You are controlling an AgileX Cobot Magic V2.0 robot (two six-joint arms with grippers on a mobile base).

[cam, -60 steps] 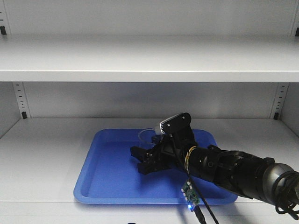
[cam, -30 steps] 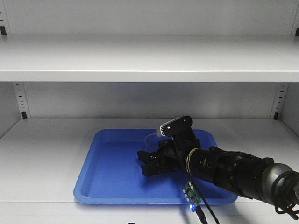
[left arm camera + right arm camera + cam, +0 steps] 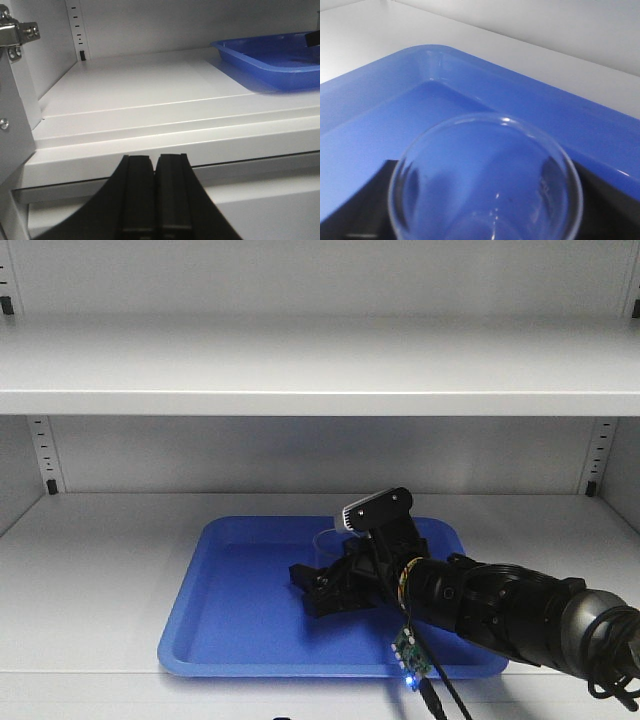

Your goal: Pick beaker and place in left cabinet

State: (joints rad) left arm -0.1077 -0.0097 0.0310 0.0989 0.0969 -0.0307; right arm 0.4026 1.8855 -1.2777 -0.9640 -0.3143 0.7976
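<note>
The right fingers are opening around the beaker in the blue tray near the worktop's front edge; the left fingers are clenched.

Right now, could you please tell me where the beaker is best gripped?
Grip the beaker across its straight cylindrical wall below the rim, from the front right where the right gripper reaches. It appears upright in the blue tray, so the round wall suits opposing jaws.
</note>
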